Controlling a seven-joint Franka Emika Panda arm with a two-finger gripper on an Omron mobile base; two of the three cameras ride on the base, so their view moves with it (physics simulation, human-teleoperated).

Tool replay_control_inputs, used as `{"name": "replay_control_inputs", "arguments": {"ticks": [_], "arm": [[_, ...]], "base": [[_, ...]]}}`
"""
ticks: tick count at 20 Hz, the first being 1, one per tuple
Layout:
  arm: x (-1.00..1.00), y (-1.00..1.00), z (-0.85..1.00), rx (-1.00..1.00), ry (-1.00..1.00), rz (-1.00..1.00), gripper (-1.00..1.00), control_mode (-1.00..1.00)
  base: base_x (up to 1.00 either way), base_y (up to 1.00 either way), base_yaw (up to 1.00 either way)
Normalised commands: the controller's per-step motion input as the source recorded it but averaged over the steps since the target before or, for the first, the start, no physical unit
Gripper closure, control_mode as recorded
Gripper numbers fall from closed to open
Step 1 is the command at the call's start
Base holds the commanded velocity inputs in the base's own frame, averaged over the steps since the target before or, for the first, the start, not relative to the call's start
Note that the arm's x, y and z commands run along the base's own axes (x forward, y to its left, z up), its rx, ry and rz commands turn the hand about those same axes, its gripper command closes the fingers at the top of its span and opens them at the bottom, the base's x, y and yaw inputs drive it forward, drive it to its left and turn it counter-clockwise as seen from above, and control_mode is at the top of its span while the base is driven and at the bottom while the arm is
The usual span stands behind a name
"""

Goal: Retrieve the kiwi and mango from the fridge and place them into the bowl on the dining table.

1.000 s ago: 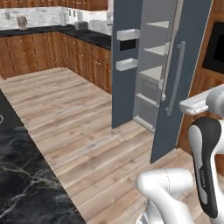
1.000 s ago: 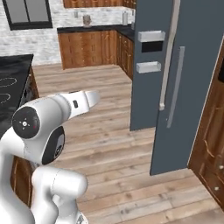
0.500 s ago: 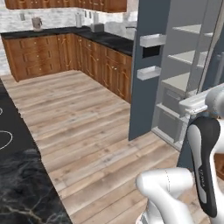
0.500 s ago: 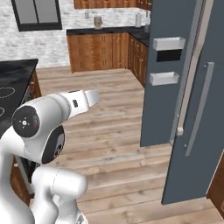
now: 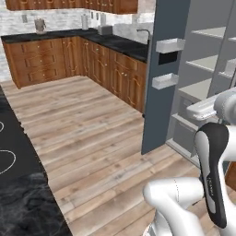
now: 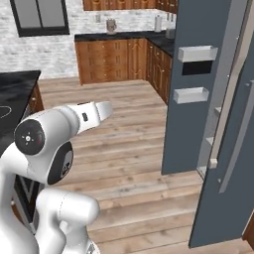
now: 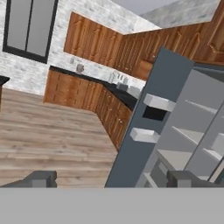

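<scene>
Your gripper has its fingers spread apart, holding nothing. The kitchen counter lies near left. Ahead, the fridge stands open, shelves exposed. Beyond it, a wall counter carries small items.

Fridge: open, grey shelves reachable from the front. Door with white bins projecting on the left edge of the opening; second door on the other side. Wood floor before it unobstructed. Kitchen counter at left.
</scene>
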Motion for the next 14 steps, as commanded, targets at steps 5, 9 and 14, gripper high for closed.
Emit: {"name": "replay_control_inputs", "arguments": {"ticks": [5,9,14], "arm": [[0.00,0.00,0.00,0.00,0.00,0.00,-1.00,1.00],[0.00,0.00,0.00,0.00,0.00,0.00,-1.00,1.00],[0.00,0.00,0.00,0.00,0.00,0.00,-1.00,1.00]], "base": [[0.42,-0.02,-0.01],[0.66,0.00,-0.02],[0.53,-0.13,-0.02]]}}
